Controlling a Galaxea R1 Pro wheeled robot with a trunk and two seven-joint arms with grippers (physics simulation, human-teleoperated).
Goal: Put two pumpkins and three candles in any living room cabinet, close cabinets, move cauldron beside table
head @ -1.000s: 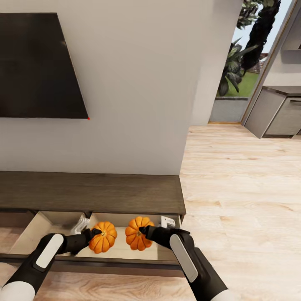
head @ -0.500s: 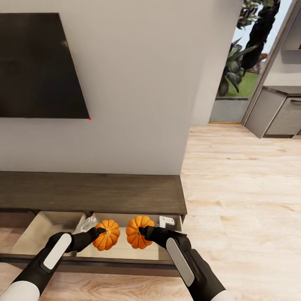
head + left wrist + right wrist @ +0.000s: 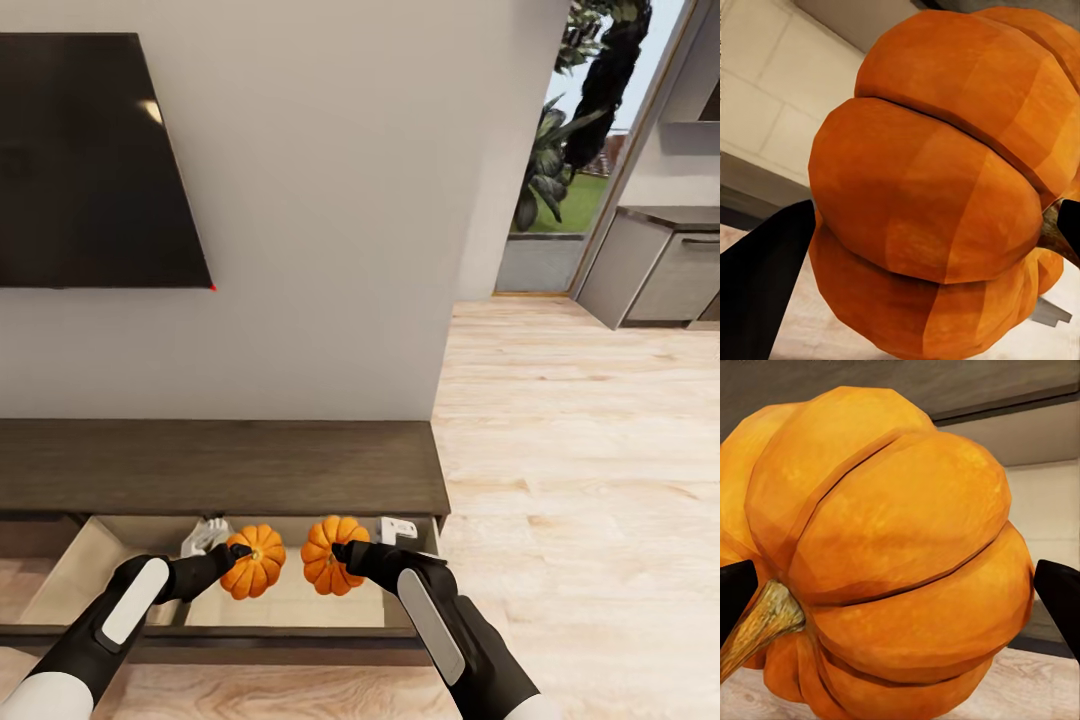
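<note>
While I look down through the head view, I see the cabinet (image 3: pixel 220 465) against the wall, its drawer (image 3: pixel 290 600) pulled out toward me below the dark top. My left gripper (image 3: pixel 238 553) pinches the left pumpkin (image 3: pixel 254 562) and my right gripper (image 3: pixel 343 551) pinches the right pumpkin (image 3: pixel 332 556); both pumpkins hang over the pale inside of that drawer, just beside each other but apart. Behind them in the drawer lie two whitish things, one (image 3: pixel 203 537) toward the left and one (image 3: pixel 398 529) toward the right; I cannot tell what they are. A dark screen (image 3: pixel 90 160) hangs on the wall above the cabinet, and wooden floor (image 3: pixel 580 450) runs off beyond the cabinet's right end.

On the left wrist view, the pumpkin (image 3: pixel 937 195) sits between my black fingers (image 3: pixel 761 292), clamped at its sides.

On the right wrist view, the other pumpkin (image 3: pixel 885 562) shows its brown stem (image 3: pixel 761 622), with a black finger on either side of it, the drawer's pale wall behind.
</note>
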